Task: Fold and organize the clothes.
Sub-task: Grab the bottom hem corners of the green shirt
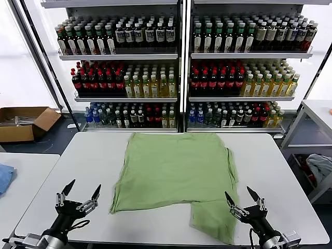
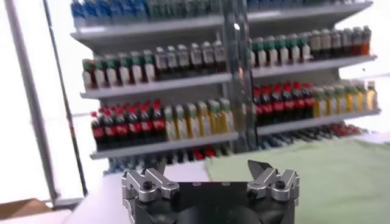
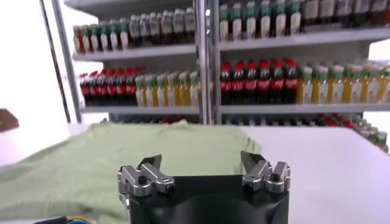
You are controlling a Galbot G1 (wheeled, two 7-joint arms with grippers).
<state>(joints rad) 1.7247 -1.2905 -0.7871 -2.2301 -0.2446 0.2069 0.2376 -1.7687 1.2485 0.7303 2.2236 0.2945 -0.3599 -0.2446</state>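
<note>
A plain light green shirt (image 1: pixel 174 171) lies spread flat on the white table (image 1: pixel 83 161), its lower right part hanging toward the front edge. The same shirt (image 2: pixel 323 170) shows ahead in the left wrist view, and the shirt (image 3: pixel 152 152) covers the left part of the table ahead in the right wrist view. My left gripper (image 1: pixel 82 191) hovers open near the front left of the table, left of the shirt. Open too, my right gripper (image 1: pixel 241 196) sits at the front right, beside the shirt's lower right corner. Neither holds anything.
Shelves of bottles (image 1: pixel 176 67) stand behind the table. A cardboard box (image 1: pixel 23 122) sits on the floor at the left. A blue cloth (image 1: pixel 4 176) lies on a second table at the far left. A side table (image 1: pixel 319 111) stands at the right.
</note>
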